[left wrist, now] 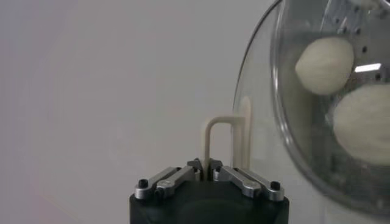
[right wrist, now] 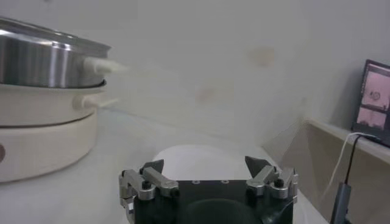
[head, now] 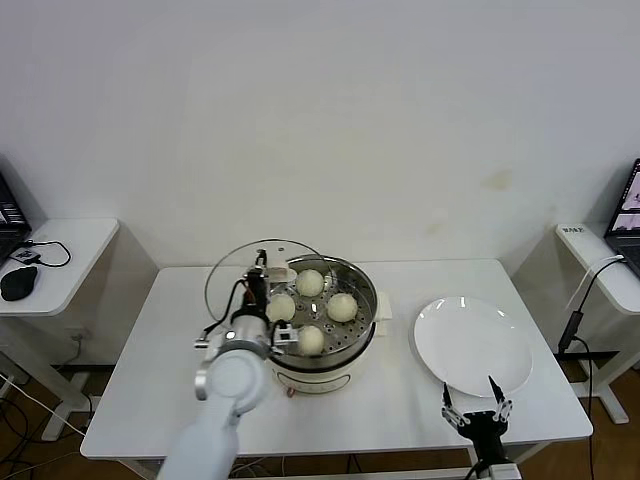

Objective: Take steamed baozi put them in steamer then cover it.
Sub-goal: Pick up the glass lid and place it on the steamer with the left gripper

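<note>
From my remote seat I saw four steamed baozi (head: 310, 282) sitting on the perforated tray inside the steamer (head: 365, 318), which stood near the middle of the white worktop (head: 150, 370). My left claw (head: 262, 272) was up at the steamer's left side, pinched tight on the cream-white bar handle (left wrist: 214, 143) of the glass cover (head: 232, 272). The cover was held nearly level in the air over the left part of the pot and not closing it, and the left buns were seen through the glass in the head view. In the left wrist view two of the buns (left wrist: 325, 64) showed through the clear glass, and the handle rose straight out from between the closed fingers (left wrist: 177, 178). My right claw (head: 478, 401) hung low at the near right edge of the worktop, just in front of the flat white plate (head: 472, 345), with its fingers (right wrist: 152, 167) spread wide and nothing between them. In the right wrist view the plate lay just beyond that claw, and the steamer's cream base and shiny steel wall stood well apart from it. A laptop (right wrist: 374, 100) sat on a side desk to the right.
</note>
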Action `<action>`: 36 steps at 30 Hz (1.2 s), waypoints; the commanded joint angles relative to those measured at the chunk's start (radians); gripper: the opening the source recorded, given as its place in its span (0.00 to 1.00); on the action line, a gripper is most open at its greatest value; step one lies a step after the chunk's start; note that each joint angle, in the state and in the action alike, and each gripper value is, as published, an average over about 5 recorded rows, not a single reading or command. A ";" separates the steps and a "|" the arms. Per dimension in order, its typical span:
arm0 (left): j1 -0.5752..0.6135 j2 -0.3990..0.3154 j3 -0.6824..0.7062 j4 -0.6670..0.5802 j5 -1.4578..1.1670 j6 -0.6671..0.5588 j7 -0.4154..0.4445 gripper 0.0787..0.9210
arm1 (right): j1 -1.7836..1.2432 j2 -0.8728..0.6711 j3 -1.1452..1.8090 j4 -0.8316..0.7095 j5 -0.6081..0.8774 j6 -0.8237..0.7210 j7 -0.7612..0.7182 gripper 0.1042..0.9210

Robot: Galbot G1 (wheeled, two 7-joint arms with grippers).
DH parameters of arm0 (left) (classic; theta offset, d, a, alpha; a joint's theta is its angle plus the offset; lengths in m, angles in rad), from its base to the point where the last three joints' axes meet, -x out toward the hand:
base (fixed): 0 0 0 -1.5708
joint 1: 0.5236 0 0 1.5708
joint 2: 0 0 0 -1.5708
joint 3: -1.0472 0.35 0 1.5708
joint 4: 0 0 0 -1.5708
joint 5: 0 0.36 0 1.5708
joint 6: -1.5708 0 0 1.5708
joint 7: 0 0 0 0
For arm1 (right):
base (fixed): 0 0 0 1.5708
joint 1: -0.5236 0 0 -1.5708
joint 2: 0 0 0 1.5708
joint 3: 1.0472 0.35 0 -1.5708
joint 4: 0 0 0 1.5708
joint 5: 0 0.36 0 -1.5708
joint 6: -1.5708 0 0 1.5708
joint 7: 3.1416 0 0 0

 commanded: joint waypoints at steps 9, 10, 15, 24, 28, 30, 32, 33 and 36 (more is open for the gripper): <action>-0.012 -0.179 0.062 0.082 0.168 0.018 0.043 0.08 | 0.007 0.006 -0.020 -0.027 -0.025 0.004 0.003 0.88; -0.010 -0.180 0.064 0.084 0.167 0.019 0.041 0.08 | 0.007 0.006 -0.021 -0.029 -0.026 0.005 0.003 0.88; -0.001 -0.181 0.067 0.085 0.154 0.022 0.031 0.08 | 0.007 0.007 -0.027 -0.039 -0.030 0.008 0.004 0.88; 0.000 -0.182 0.071 0.096 0.131 0.022 0.003 0.08 | 0.007 0.008 -0.033 -0.041 -0.034 0.010 0.004 0.88; 0.001 -0.183 0.073 0.107 0.125 0.022 -0.009 0.08 | 0.006 0.008 -0.033 -0.043 -0.036 0.011 0.004 0.88; 0.002 -0.184 0.075 0.112 0.125 0.022 -0.012 0.08 | 0.006 0.008 -0.032 -0.043 -0.036 0.011 0.004 0.88; 0.004 -0.184 0.077 0.114 0.125 0.022 -0.013 0.08 | 0.005 0.008 -0.031 -0.043 -0.036 0.011 0.004 0.88; 0.005 -0.184 0.078 0.114 0.125 0.022 -0.014 0.08 | 0.005 0.008 -0.031 -0.043 -0.036 0.011 0.004 0.88; 0.009 -0.185 0.081 0.111 0.126 0.023 -0.014 0.08 | 0.005 0.008 -0.032 -0.043 -0.037 0.010 0.004 0.88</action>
